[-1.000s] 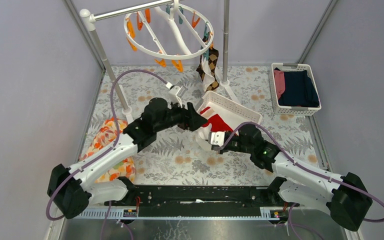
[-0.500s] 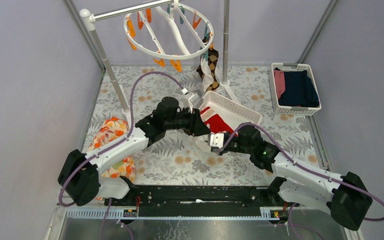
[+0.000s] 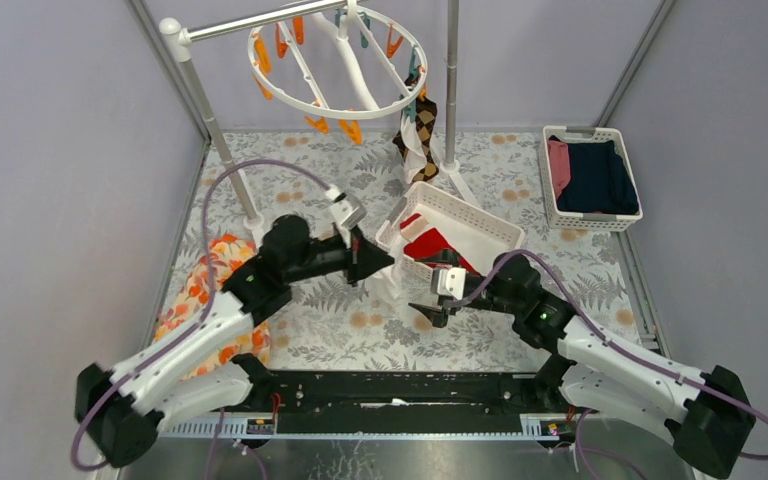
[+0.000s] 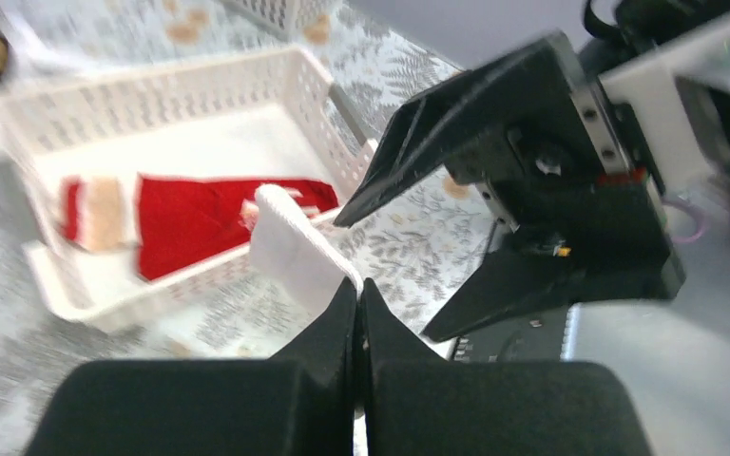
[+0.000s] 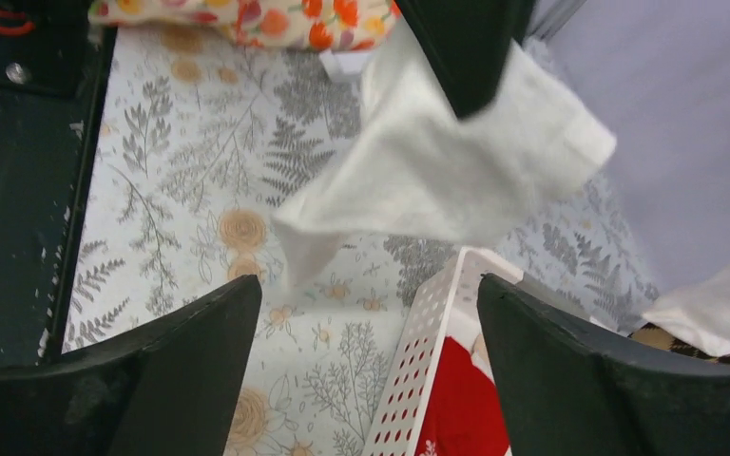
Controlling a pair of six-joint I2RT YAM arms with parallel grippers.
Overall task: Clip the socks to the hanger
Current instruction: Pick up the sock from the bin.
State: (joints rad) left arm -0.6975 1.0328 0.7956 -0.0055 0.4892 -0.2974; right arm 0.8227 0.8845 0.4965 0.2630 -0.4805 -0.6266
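The bench (image 3: 360,330) is covered in a pale fern-and-flower print, boxed in by plain lavender walls (image 3: 60,150). A metal rack (image 3: 200,95) stands at the back. An orange floral cloth (image 3: 210,290) is bunched up at the left edge.

The hanger (image 3: 303,66) hangs off the rack's top rail at the back, with orange and teal pins around its rim. One argyle sock (image 3: 418,125) dangles from its right side.

Containers: a white slatted basket (image 3: 470,225) sits skewed mid-bench with a red sock (image 3: 430,243) inside. The left wrist view shows a white cuff on it. A second basket (image 3: 560,215) at the far right holds folded navy clothes (image 3: 595,175) and a pink piece (image 3: 558,165).

The left end effector (image 3: 385,262) is pressed together on the edge of a white sock (image 3: 392,285) – it hangs off the bench just in front of the skewed basket's near corner. The right end effector (image 3: 428,308) is spread wide and holds nothing. It sits just beside the sock on its right and does not touch it. From the right wrist camera the sock (image 5: 447,180) droops from the left fingers above, between its own spread fingers (image 5: 200,351).
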